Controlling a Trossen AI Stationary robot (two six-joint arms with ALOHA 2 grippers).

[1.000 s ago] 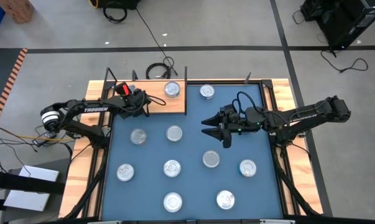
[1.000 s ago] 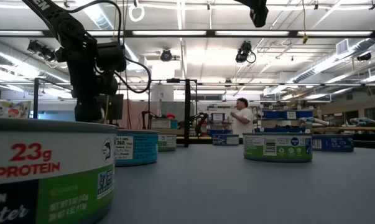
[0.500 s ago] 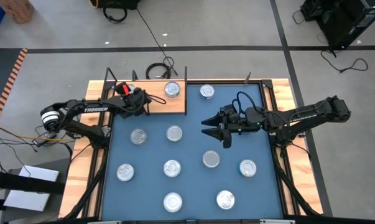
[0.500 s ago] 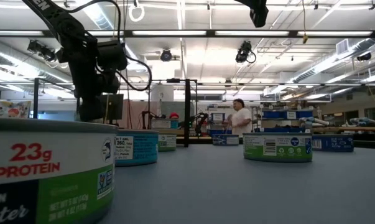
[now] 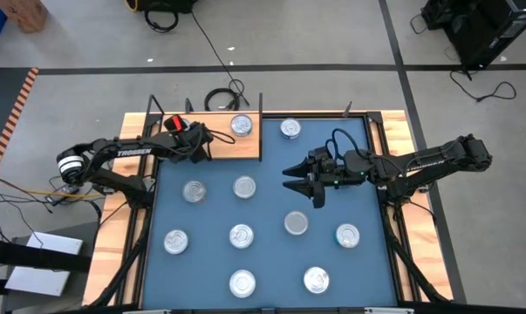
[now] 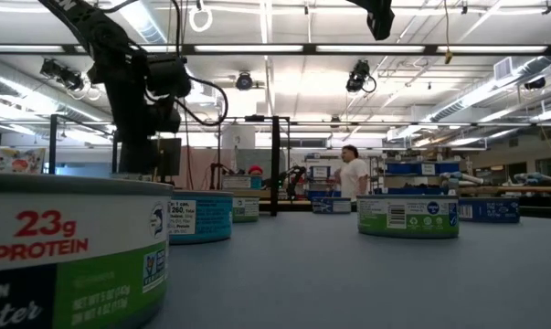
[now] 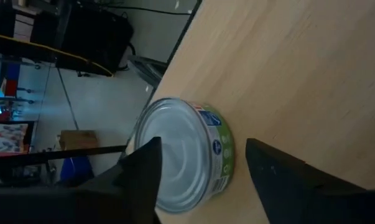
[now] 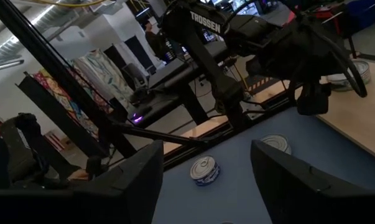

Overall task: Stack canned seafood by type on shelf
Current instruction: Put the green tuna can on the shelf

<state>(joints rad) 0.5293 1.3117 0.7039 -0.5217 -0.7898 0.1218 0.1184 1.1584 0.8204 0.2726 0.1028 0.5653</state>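
The shelf [image 5: 223, 146] is a light-brown board with black uprights at the far left of the blue mat. Two tins stand on it, and one shows with a green label in the left wrist view [image 7: 187, 158]. My left gripper [image 5: 210, 139] hovers open over the board, with that tin just ahead of its fingertips [image 7: 203, 144] and untouched. Several silver tins [image 5: 244, 186] stand lid-up on the mat. My right gripper [image 5: 290, 178] hangs open above the mat's middle, over no tin.
One tin [image 5: 290, 128] stands on the mat just right of the shelf. Others spread over the mat's middle and near half [image 5: 241, 235]. The low view has a tin [image 6: 74, 251] close to the camera. A person [image 6: 353, 178] stands far behind the table.
My left gripper has shifted a little over the shelf, staying open. The right arm has kept still. The person in the room behind has shifted position.
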